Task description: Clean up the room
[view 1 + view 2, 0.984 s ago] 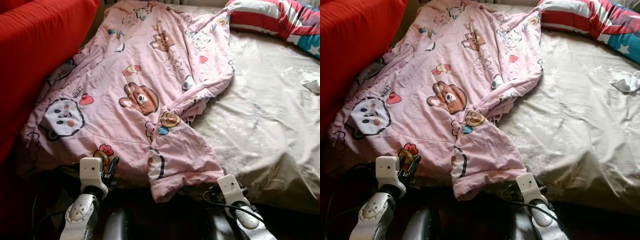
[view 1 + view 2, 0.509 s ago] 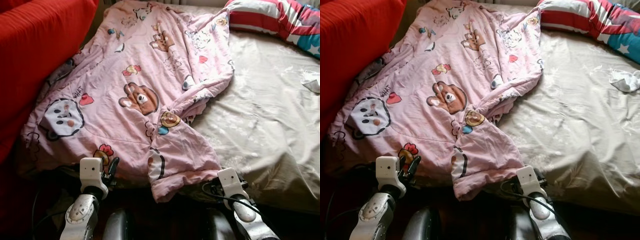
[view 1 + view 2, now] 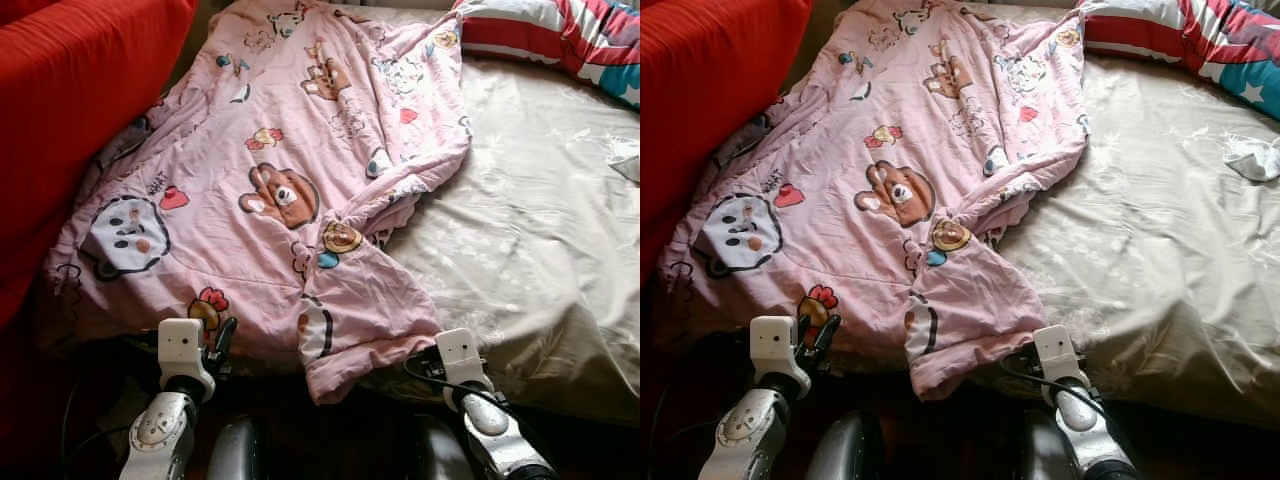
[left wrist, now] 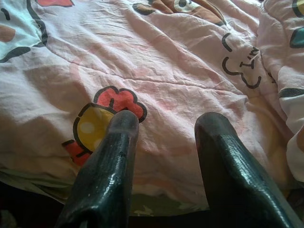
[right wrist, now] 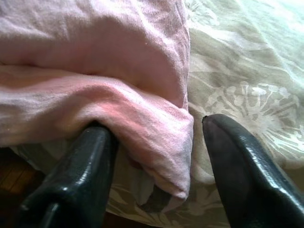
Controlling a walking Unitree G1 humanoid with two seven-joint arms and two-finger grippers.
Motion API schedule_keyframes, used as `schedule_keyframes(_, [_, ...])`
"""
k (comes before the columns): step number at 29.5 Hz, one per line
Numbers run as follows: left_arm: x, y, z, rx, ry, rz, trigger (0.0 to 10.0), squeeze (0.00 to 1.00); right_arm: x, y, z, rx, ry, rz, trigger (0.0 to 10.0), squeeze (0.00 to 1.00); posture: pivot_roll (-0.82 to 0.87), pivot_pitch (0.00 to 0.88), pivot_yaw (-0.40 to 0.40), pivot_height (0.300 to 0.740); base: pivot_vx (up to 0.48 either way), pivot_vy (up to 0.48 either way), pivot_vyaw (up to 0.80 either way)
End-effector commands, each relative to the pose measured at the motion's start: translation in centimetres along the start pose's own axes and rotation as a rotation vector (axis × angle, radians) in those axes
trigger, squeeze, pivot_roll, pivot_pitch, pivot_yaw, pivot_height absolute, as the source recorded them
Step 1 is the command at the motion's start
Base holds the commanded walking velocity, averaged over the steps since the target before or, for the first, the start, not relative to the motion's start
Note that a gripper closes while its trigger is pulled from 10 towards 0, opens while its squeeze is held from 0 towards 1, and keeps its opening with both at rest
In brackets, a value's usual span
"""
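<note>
A beige bed [image 3: 540,250] carries a pink cartoon-print quilt [image 3: 270,190] spread over its left half, its lower corner hanging off the near edge. The right gripper [image 5: 156,156] has its jaws apart around that corner's hem. The left gripper [image 4: 164,142], jaws apart, hovers over the quilt's near edge.

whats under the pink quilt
The pink quilt lies on a beige bedsheet, which shows bare beside it and peeks out under its near edge. Whatever else lies beneath is covered.
</note>
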State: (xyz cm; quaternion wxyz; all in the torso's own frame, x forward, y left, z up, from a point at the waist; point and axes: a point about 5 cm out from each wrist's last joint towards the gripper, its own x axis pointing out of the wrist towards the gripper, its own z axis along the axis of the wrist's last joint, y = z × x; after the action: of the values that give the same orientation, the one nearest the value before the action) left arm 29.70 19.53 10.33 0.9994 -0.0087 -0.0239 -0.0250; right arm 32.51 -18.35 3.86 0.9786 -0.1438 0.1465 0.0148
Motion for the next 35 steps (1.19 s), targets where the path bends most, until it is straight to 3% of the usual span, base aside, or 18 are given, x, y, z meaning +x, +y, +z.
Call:
schedule_keyframes(1, [-0.4, 0.2, -0.3, 0.005, 0.018, 0.009, 10.0, 0.00, -0.4, 0.1, -1.1, 0.020, 0.036, -0.001, 0.0, 0.00, 0.12, 0.306, 0.016, 0.568, 0.000, 0.000, 0.00])
schedule_keyframes(24, [-0.1, 0.0, -0.3, 0.004, 0.013, 0.009, 10.0, 0.00, -0.5, 0.6, -1.2, 0.123, 0.022, 0.009, 0.0, 0.00, 0.12, 0.302, 0.012, 0.568, 0.000, 0.000, 0.00])
schedule_keyframes(25, [-0.1, 0.0, -0.3, 0.003, 0.013, 0.009, 10.0, 0.00, -0.5, 0.7, -1.2, 0.121, 0.023, 0.009, 1.8, 0.00, 0.12, 0.299, 0.010, 0.568, 0.000, 0.000, 0.00])
schedule_keyframes(26, [-0.1, 0.0, -0.3, 0.002, 0.013, 0.009, 10.0, 0.00, -0.6, 0.8, -1.2, 0.120, 0.025, 0.012, 10.0, 0.00, 0.12, 0.299, 0.010, 0.568, 0.000, 0.000, 0.00])
schedule_keyframes(30, [0.0, 0.0, -0.3, 0.000, 0.012, 0.010, 10.0, 0.00, -0.6, 1.1, -1.0, 0.189, -0.006, 0.036, 10.0, 0.00, 0.12, 0.296, 0.009, 0.568, 0.000, 0.000, 0.00])
schedule_keyframes(35, [0.0, -0.1, -0.3, 0.000, 0.009, 0.011, 10.0, 0.00, -0.6, 1.2, -0.6, 0.203, -0.040, 0.036, 10.0, 0.00, 0.11, 0.291, 0.005, 0.583, 0.000, 0.000, 0.00])
